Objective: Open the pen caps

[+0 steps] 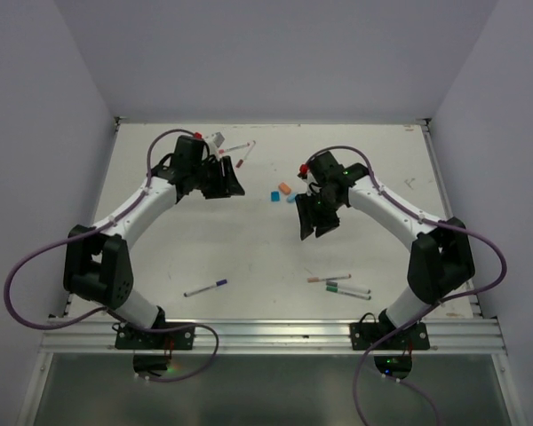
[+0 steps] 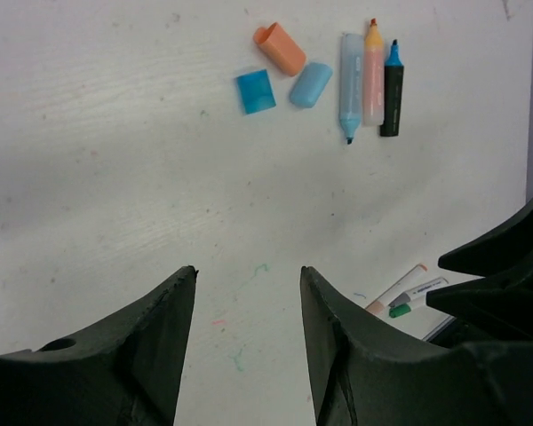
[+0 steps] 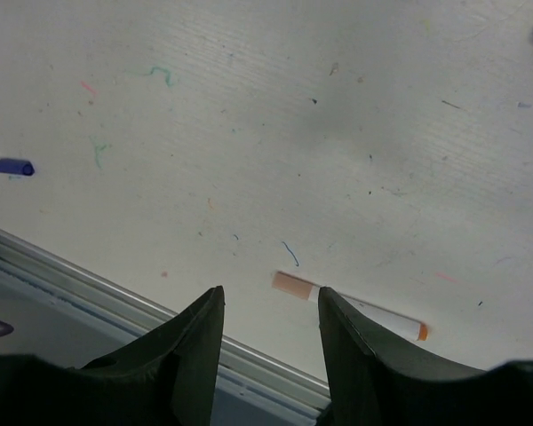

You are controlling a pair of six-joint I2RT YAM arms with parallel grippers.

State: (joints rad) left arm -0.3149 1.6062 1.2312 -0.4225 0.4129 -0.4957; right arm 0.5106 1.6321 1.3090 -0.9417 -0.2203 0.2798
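Three loose highlighter caps lie mid-table: orange (image 1: 284,188) (image 2: 280,49), blue (image 1: 274,196) (image 2: 255,91) and light blue (image 1: 290,199) (image 2: 311,85). Three uncapped highlighters (image 2: 371,80) lie beside them. My left gripper (image 1: 222,177) (image 2: 249,271) is open and empty, above bare table short of the caps. My right gripper (image 1: 318,217) (image 3: 268,293) is open and empty above a white pen with a tan cap (image 3: 295,286) (image 1: 318,279). A purple-capped pen (image 1: 205,287) (image 3: 13,166) lies near the front. Green-capped pens (image 1: 348,289) lie front right.
Thin pens (image 1: 240,151) lie at the back left behind my left arm. A red part of the gripper sits by my right wrist. The table's metal front rail (image 3: 115,293) runs along the front edge. White walls enclose the table.
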